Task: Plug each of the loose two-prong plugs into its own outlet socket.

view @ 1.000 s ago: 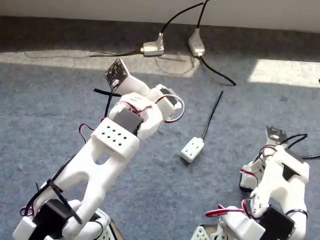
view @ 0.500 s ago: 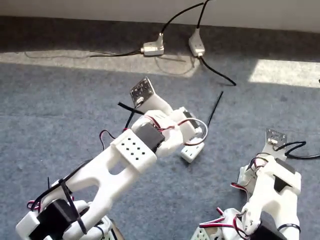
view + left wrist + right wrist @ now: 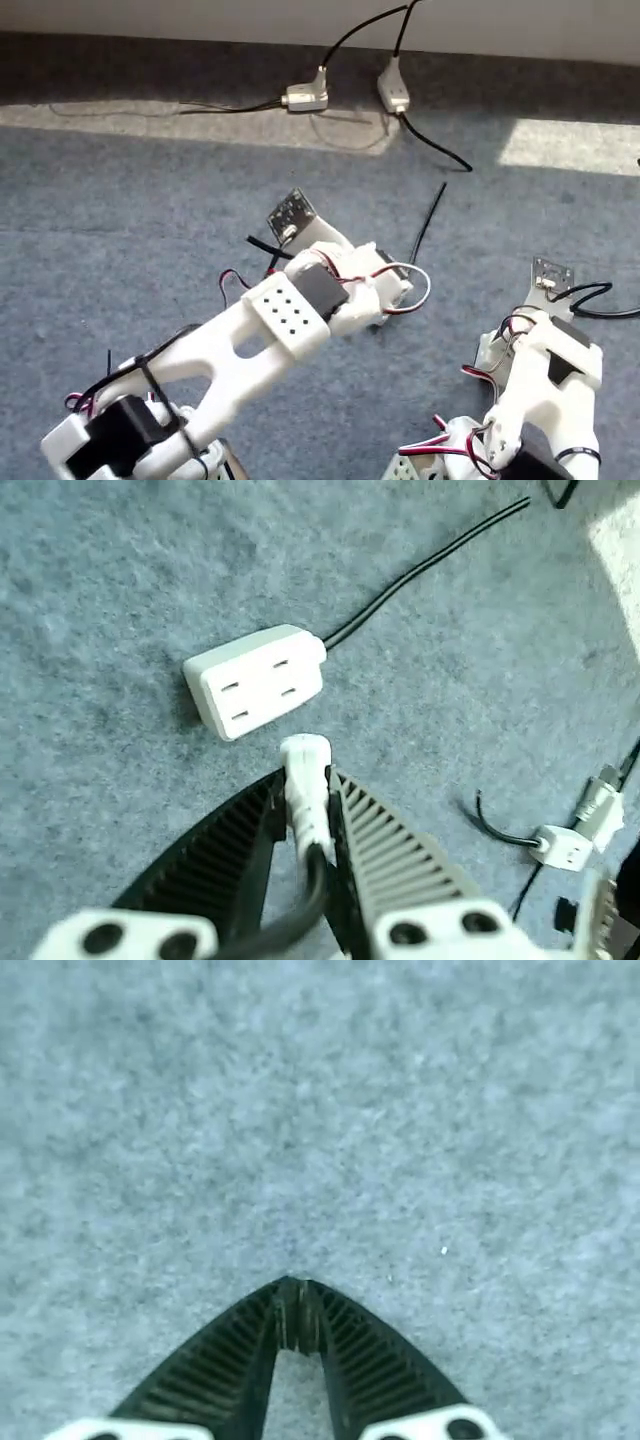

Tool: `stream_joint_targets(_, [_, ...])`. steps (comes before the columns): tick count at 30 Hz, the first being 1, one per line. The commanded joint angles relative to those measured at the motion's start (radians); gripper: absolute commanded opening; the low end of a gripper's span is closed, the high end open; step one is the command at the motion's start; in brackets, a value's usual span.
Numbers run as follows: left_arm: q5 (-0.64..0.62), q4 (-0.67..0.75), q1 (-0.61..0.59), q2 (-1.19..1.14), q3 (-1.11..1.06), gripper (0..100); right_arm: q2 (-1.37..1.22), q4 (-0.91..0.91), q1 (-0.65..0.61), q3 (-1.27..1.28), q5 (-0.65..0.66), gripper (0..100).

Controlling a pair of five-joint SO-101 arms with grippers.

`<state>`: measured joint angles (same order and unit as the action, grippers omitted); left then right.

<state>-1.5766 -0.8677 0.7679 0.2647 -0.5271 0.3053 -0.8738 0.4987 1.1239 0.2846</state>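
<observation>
The left gripper's (image 3: 305, 785) fingers (image 3: 385, 835) pinch a white plug (image 3: 302, 758) between them. Its tip sticks out past the fingertips and its black cord runs back between the jaws. The plug's tip points at the outlet block (image 3: 255, 680) and sits just beside it, with a thin strip of carpet (image 3: 120, 570) between the two. The outlet block lies flat on the carpet, its two pairs of slots facing up. Its own black cord (image 3: 430, 565) leaves from one end.

In the high view, the left arm (image 3: 270, 320) stretches over the outlet block and covers it, so that the block's cord (image 3: 428, 225) comes out from under the wrist. Two more white outlet blocks lie well apart from the outlet block, at the wall, each on a black cord.

The right gripper's (image 3: 298, 1305) fingers (image 3: 235, 1355) are pressed together tip to tip above bare carpet. The right arm (image 3: 545, 370) is folded well apart from the outlet block, on the side away from the left arm.
</observation>
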Motion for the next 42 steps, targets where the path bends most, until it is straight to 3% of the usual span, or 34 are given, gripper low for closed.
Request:
stream_joint_targets(1, [0.002,0.014,0.01,-0.147,0.051,1,-0.002,0.028,-0.025,0.004,-0.015,0.9])
stream_joint_targets(5, [-0.005,-0.017,0.008,-0.3,0.151,1,-0.002,0.028,-0.025,0.004,-0.015,0.9])
stream_joint_targets(12, [-0.049,-0.241,-0.041,-0.432,0.367,1,-0.004,0.028,-0.025,0.004,-0.015,0.9])
stream_joint_targets(27, [-0.04,-0.6,-0.289,-0.36,0.648,1,-0.007,0.03,-0.036,0.002,-0.015,0.9])
stream_joint_targets(31, [0.02,-0.64,-0.394,-0.361,0.676,1,-0.007,0.03,-0.14,-0.005,-0.015,0.9])
stream_joint_targets(35, [0.023,-0.683,-0.499,-0.363,0.668,1,-0.01,0.07,-0.346,-0.038,-0.015,0.9])
stream_joint_targets(42, [0.023,-0.683,-0.545,-0.361,0.619,1,-0.005,0.159,-0.556,-0.105,-0.017,0.9])
